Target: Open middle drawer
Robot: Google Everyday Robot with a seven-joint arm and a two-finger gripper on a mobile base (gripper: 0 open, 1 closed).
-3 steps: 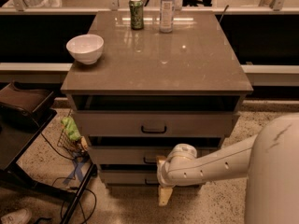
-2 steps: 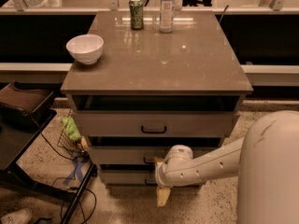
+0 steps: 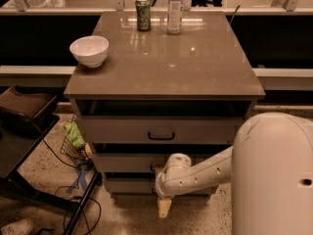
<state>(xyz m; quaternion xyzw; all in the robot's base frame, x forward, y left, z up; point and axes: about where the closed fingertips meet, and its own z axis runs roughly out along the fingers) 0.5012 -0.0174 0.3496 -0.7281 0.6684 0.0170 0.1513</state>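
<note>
The cabinet (image 3: pixel 164 89) has three pale drawer fronts under a brown top. The middle drawer (image 3: pixel 124 163) is the low flat front below the taller top drawer (image 3: pixel 122 130), which shows a black handle (image 3: pixel 161 136). The narrow bottom drawer (image 3: pixel 128 185) sits under it. My white arm (image 3: pixel 203 173) reaches in from the lower right. Its wrist covers the centre of the middle drawer, so that drawer's handle is mostly hidden. My gripper (image 3: pixel 165 205) hangs low in front of the bottom drawer, near the floor.
On the cabinet top stand a white bowl (image 3: pixel 89 50), a green can (image 3: pixel 143 13) and a clear bottle (image 3: pixel 174 10). A wire basket with a green item (image 3: pixel 74 137), a dark seat (image 3: pixel 24 109) and floor cables (image 3: pixel 73 199) lie to the left. My white body (image 3: pixel 274 175) fills the lower right.
My arm's wrist and gripper have shifted a little to the left across the drawer fronts. The drawers have not visibly moved.
</note>
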